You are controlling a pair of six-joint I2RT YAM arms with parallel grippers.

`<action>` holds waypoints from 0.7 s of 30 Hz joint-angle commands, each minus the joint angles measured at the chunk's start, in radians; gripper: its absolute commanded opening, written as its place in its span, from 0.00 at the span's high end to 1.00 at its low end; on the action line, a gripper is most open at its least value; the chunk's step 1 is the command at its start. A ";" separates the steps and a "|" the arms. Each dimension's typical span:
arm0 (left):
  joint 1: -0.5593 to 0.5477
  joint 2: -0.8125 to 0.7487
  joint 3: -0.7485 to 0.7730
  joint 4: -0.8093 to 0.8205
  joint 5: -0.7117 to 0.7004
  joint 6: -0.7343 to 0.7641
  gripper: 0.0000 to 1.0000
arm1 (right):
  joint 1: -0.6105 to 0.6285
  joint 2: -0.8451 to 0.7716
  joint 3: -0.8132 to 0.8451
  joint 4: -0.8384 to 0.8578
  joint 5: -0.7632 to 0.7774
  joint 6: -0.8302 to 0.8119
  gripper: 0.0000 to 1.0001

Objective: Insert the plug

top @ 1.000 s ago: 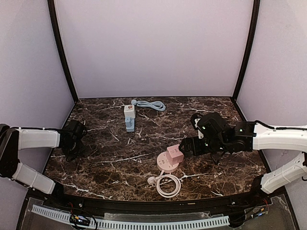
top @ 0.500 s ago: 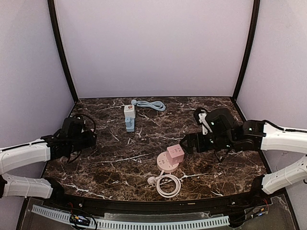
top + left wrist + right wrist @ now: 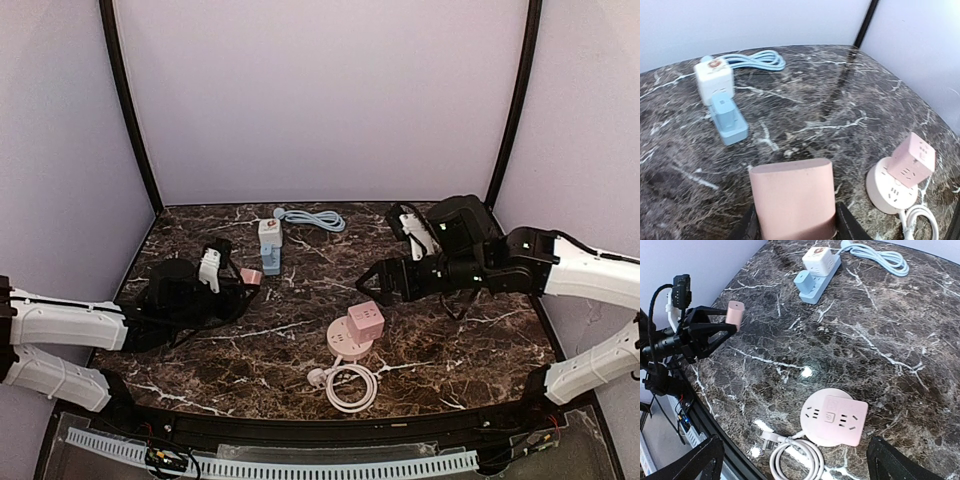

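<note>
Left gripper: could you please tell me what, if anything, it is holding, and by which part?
The left gripper holds the pink plug by its opposite sides, near one end.

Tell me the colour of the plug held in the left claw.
Pale pink. The plug shows best in the left wrist view.

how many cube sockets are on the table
2. A white cube at the back beside the blue block; a pink cube nearer the front on a round base. None seems hidden.
</note>
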 commanded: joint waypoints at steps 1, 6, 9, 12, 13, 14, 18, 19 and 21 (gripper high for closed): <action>-0.052 0.081 0.002 0.248 0.220 0.167 0.99 | -0.002 0.088 0.082 -0.065 -0.156 -0.031 0.01; -0.139 0.166 0.059 0.279 0.338 0.294 0.99 | -0.004 0.190 0.172 -0.127 -0.238 -0.033 0.02; -0.166 0.186 0.067 0.296 0.387 0.359 0.99 | -0.007 0.241 0.227 -0.160 -0.279 -0.020 0.05; -0.192 0.182 0.057 0.317 0.415 0.388 0.99 | -0.008 0.296 0.274 -0.172 -0.349 0.002 0.09; -0.202 0.179 0.059 0.315 0.413 0.403 0.99 | -0.008 0.317 0.291 -0.178 -0.374 0.009 0.11; -0.207 0.176 0.061 0.305 0.407 0.410 0.99 | -0.008 0.336 0.306 -0.186 -0.395 0.021 0.12; -0.226 0.167 0.060 0.289 0.364 0.440 0.99 | -0.007 0.397 0.346 -0.196 -0.477 0.054 0.17; -0.229 0.166 0.059 0.289 0.359 0.447 0.99 | -0.007 0.407 0.354 -0.196 -0.493 0.058 0.18; -0.233 0.165 0.058 0.289 0.345 0.454 0.99 | -0.007 0.431 0.370 -0.203 -0.510 0.062 0.20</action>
